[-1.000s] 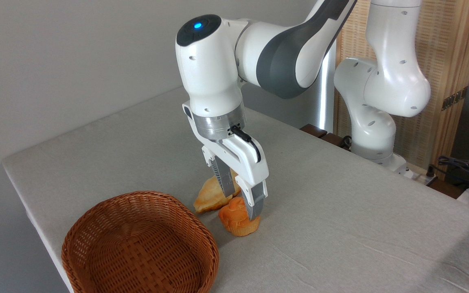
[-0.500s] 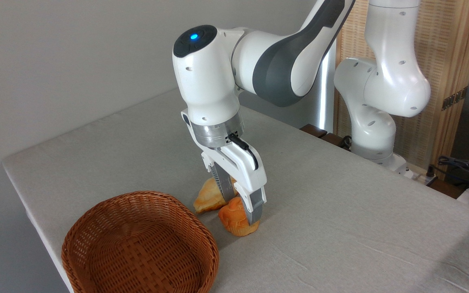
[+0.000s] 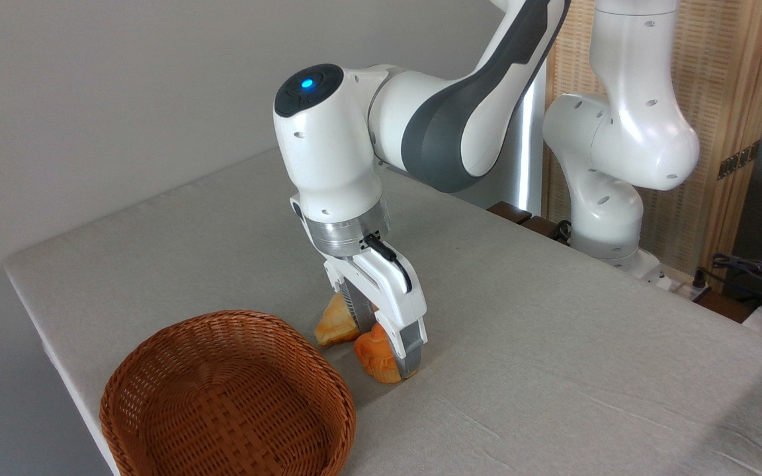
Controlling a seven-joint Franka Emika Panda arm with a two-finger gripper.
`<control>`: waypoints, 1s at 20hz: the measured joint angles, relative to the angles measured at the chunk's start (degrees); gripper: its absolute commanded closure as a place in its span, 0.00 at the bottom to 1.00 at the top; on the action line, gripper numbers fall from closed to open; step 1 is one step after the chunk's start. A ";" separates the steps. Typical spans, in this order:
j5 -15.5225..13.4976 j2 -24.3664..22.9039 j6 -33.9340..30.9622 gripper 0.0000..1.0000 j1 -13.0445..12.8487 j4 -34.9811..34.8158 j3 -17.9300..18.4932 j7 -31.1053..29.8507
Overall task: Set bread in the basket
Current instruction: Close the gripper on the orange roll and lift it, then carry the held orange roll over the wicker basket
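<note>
The bread (image 3: 372,354), a small deep-orange lumpy bun, sits on the grey table (image 3: 553,344) just right of the basket. My gripper (image 3: 386,349) has come down over it, tilted, and stands open. One finger is on the bun's far side and the other finger (image 3: 410,349) covers its near right side, down close to the tabletop. I cannot tell whether the pads touch the bun. The round brown wicker basket (image 3: 156,370) stands at the front left with nothing in it.
A paler golden flat pastry (image 3: 332,326) lies right behind the bun, partly hidden by the far finger. The table's left edge runs close by the basket. The arm's white base (image 3: 612,198) stands at the back right, with cables (image 3: 751,271) beyond it.
The gripper has dropped lower and shifted slightly left, so its fingers now straddle the bun near the tabletop. Bun, pastry and basket have not moved.
</note>
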 measured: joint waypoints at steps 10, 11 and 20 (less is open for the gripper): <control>0.02 -0.01 0.13 0.57 -0.04 0.14 -0.02 0.01; 0.02 -0.01 0.13 0.57 -0.05 0.28 -0.02 0.02; 0.01 -0.81 -1.73 0.53 -0.08 5.80 -0.04 0.02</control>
